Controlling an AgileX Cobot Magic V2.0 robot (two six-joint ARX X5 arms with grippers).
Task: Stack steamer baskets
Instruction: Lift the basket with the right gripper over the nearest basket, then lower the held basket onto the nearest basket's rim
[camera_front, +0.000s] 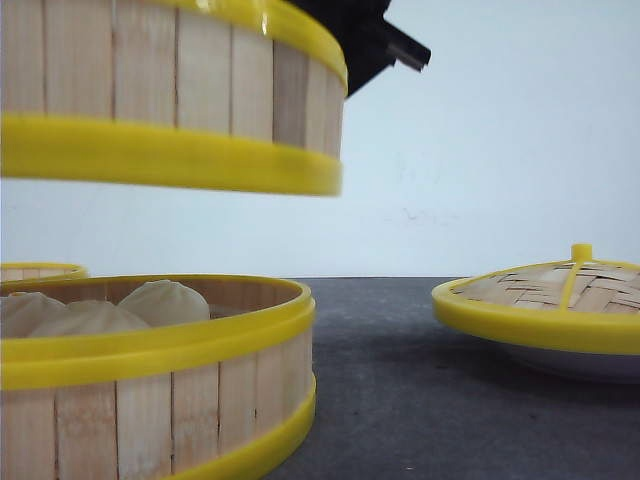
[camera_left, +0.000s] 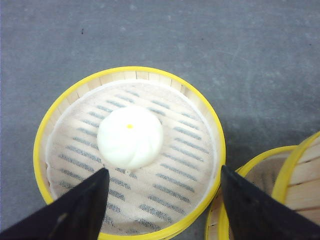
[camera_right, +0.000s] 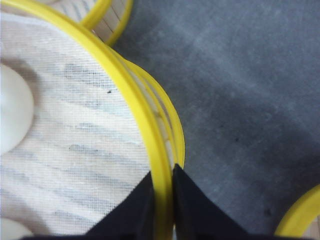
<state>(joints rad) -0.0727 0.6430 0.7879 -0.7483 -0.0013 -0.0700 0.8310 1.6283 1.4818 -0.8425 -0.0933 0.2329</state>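
Right gripper (camera_right: 161, 192) pinched on rim of lifted basket (camera_front: 170, 95), hanging above bun-filled basket (camera_front: 150, 385); left gripper (camera_left: 162, 197) spread over single-bun basket (camera_left: 129, 150); best centre rims, lower level, then release.

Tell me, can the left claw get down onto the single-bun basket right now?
Probably yes. The left claw hangs open above the single-bun steamer basket, fingers spread, nothing between them. A neighbouring basket sits close beside its rim, which could crowd one finger.
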